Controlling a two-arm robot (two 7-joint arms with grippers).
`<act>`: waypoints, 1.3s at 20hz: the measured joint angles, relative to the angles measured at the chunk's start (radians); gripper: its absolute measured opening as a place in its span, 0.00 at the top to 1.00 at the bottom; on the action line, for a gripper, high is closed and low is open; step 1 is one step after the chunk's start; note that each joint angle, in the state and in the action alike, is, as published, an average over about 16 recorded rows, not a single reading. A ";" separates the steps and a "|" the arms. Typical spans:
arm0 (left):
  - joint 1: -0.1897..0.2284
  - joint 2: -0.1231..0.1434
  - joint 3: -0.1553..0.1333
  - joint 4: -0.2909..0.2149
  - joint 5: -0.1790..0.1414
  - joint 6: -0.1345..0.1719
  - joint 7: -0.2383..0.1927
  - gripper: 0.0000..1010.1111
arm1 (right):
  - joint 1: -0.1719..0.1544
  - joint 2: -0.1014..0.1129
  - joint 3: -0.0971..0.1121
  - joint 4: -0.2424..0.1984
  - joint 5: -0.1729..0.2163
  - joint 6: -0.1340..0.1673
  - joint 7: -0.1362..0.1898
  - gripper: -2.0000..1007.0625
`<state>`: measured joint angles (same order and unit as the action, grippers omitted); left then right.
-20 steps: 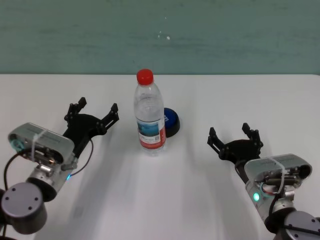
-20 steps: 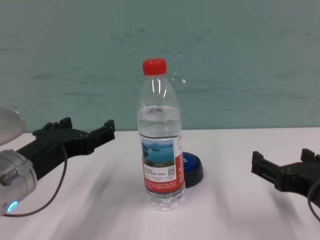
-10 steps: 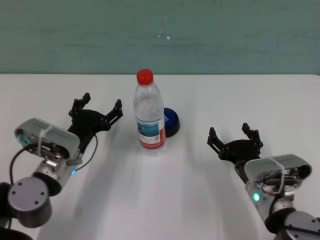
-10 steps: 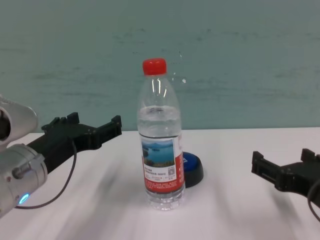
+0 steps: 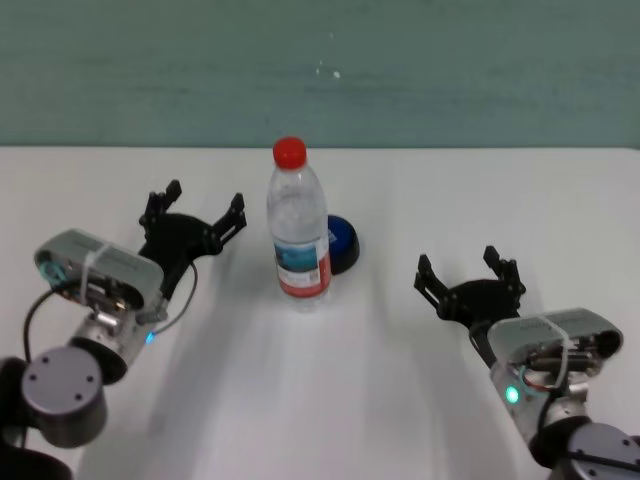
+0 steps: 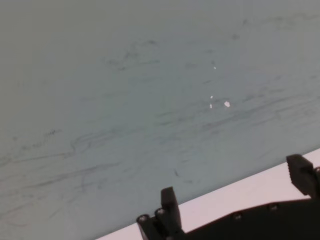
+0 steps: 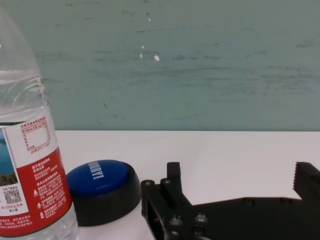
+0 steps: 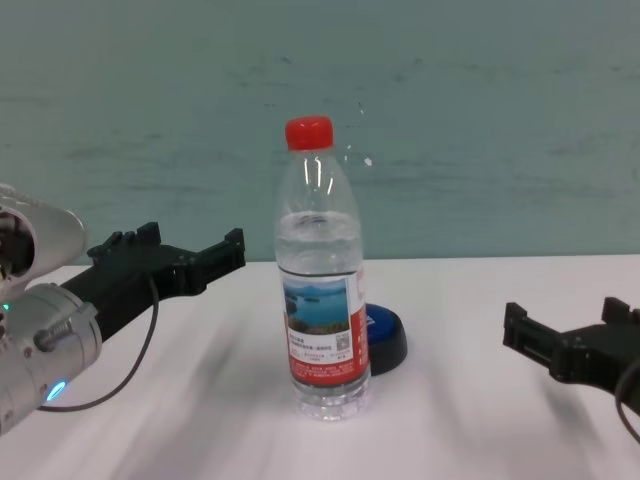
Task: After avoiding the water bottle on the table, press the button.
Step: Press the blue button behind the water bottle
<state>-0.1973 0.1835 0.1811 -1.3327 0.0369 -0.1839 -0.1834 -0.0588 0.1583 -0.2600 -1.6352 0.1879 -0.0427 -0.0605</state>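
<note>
Head view shows left gripper (image 5: 195, 204), jaws apart, edged farther forward beside the water bottle (image 5: 298, 226); right gripper (image 5: 468, 270) unmoved, jaws apart.

- teal-green wall (image 5: 450, 70) behind desk, scuffed, faint dark streaks
- small white chip marks (image 5: 336, 73) on wall, above the middle of the scene

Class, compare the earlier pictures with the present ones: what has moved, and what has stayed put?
The left gripper, open and empty, has moved forward slightly, left of the water bottle. Nothing was grasped. The bottle, button and open right gripper are unchanged.
</note>
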 joint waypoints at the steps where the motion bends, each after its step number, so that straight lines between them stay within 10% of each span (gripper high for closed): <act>1: -0.004 -0.001 0.000 0.005 0.001 -0.001 0.000 0.00 | 0.000 0.000 0.000 0.000 0.000 0.000 0.000 0.00; 26: -0.096 -0.007 0.028 0.139 -0.001 -0.045 -0.028 0.00 | 0.000 0.000 0.000 0.000 0.000 0.000 0.000 0.00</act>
<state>-0.2931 0.1765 0.2087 -1.1938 0.0362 -0.2287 -0.2118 -0.0588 0.1583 -0.2600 -1.6352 0.1879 -0.0427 -0.0606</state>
